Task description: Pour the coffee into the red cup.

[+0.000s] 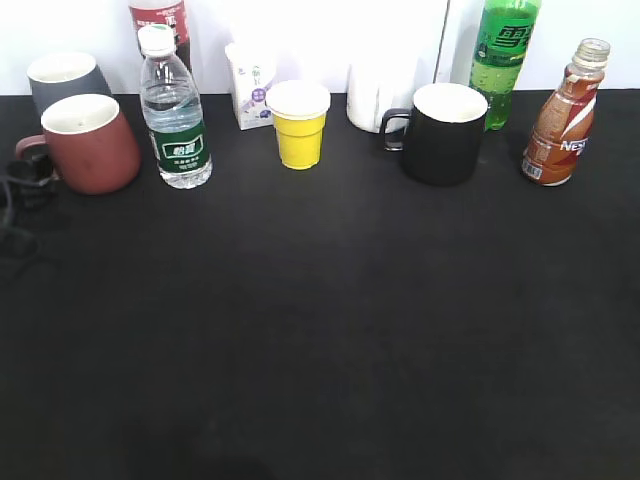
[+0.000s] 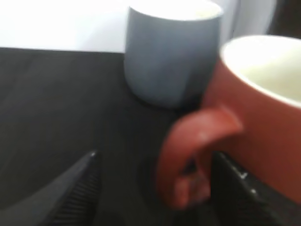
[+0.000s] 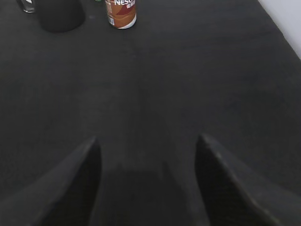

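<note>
Red cup point(image 2: 263, 117) handle between spread left gripper point(image 2: 160, 188) fingers

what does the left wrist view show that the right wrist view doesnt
Only the left wrist view shows the red cup, close up, with its handle between the open fingers of the left claw, and the grey cup behind it.

Only the right wrist view shows the coffee bottle and the black mug, both far ahead of the open, empty right claw.

Both show the black table and a pair of dark claw fingers at the bottom of the picture.
</note>
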